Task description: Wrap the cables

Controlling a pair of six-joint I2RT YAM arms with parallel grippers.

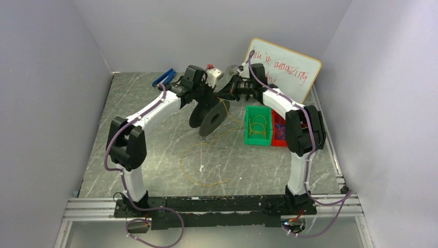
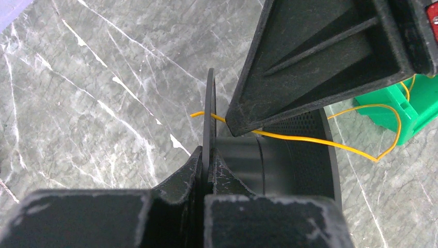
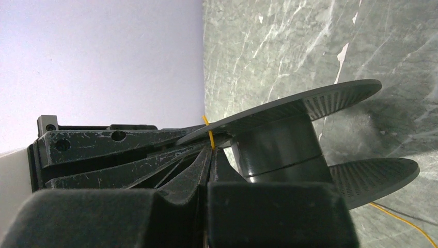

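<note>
Left pincer [image 2: 206, 157] grips spool [image 2: 243, 163] flange; right pincer [image 3: 209, 154], arm arched inward, pinches cable [image 3: 209, 135].

Your spool [image 1: 209, 116]: black matt plastic, flanges finely dotted, hub smooth with dull sheen. Your cable [image 1: 199, 168]: thin yellow, glossy plastic skin. Fingers [image 2: 224, 173] of left gripper [image 2: 207, 155]: black matt plastic, scuffed whitish. Under them, table [image 1: 155, 150]: smooth grey marble-look, white veins. Right of centre, bin [image 1: 257, 140]: glossy green plastic.

I can see the thin yellowish-tan wire cable [image 2: 310, 140] running across the hub of the black plastic spool [image 1: 212, 118] and over one flange edge. The rest lies slack on the grey marbled table [image 1: 155, 155] in a wide, loose loop.
</note>
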